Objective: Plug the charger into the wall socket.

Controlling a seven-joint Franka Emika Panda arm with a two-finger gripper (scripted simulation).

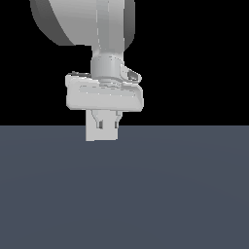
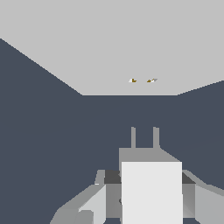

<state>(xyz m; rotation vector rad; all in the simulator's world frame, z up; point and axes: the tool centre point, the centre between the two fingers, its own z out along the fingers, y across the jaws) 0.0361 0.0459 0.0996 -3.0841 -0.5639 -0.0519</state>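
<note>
In the wrist view my gripper [image 2: 148, 179] is shut on the charger [image 2: 151, 192], a small white box. Its two prongs [image 2: 133, 138] point at the wall socket [image 2: 109, 43], a large flat white plate with two tiny dark-yellowish holes [image 2: 132, 80]. The prongs are apart from the plate, roughly in line with the holes. In the exterior view the gripper [image 1: 108, 125] hangs low over the floor. The white plate [image 1: 92, 133] shows behind its fingers. I cannot make out the charger there.
A dark grey-blue floor [image 1: 146, 194] lies under everything, with a black background above it. The arm's wrist and hand [image 1: 104, 95] fill the upper middle of the exterior view.
</note>
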